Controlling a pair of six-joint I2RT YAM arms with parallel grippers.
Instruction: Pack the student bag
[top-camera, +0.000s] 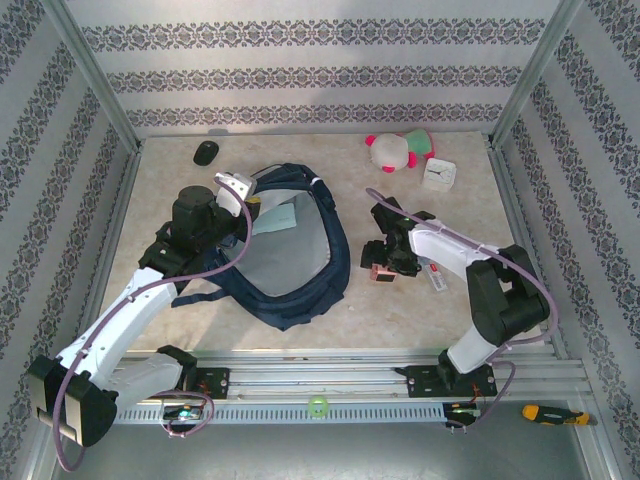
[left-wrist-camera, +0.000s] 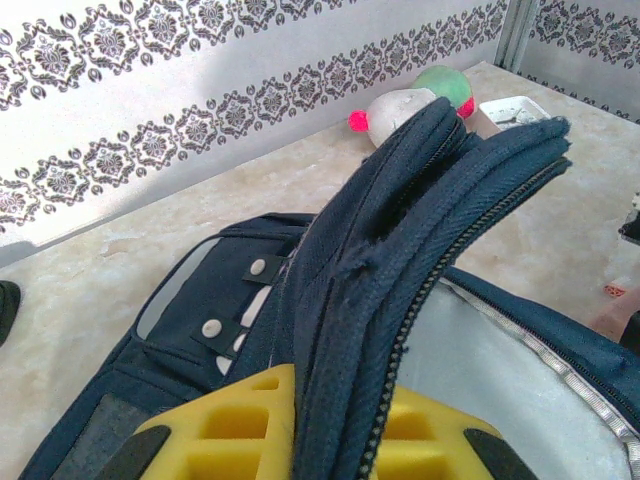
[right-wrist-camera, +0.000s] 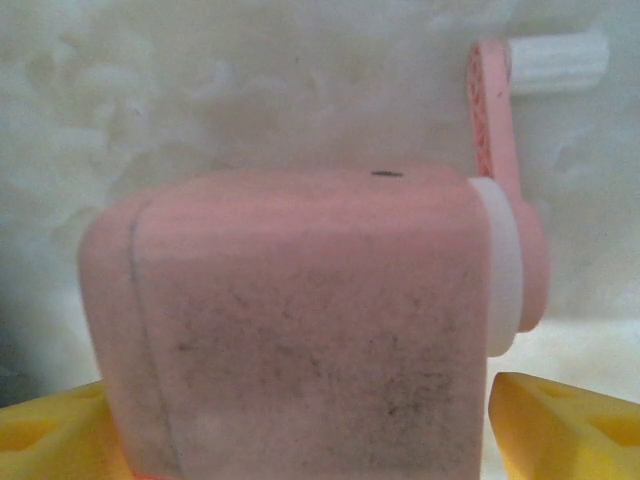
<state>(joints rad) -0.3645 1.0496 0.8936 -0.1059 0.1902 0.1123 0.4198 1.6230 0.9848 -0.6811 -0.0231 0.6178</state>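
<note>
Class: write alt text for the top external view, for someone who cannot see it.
A navy student bag lies open on the table, its rim pinched and held up by the left gripper. To its right, the right gripper stands open over a small pink object. A plush toy, white clock and black mouse sit along the far edge.

A white clock (top-camera: 439, 174) lies far right on the counter (top-camera: 420, 320), a plush toy (top-camera: 398, 150) with pink and green limbs just left of it, a black mouse (top-camera: 206, 152) well to its left. Nearer than the clock sit a pink crank sharpener (top-camera: 381, 272) and a small white tag (top-camera: 435, 278). Much nearer, right of the clock, a yellow-handled screwdriver (top-camera: 552, 413) lies past the counter's edge.
</note>
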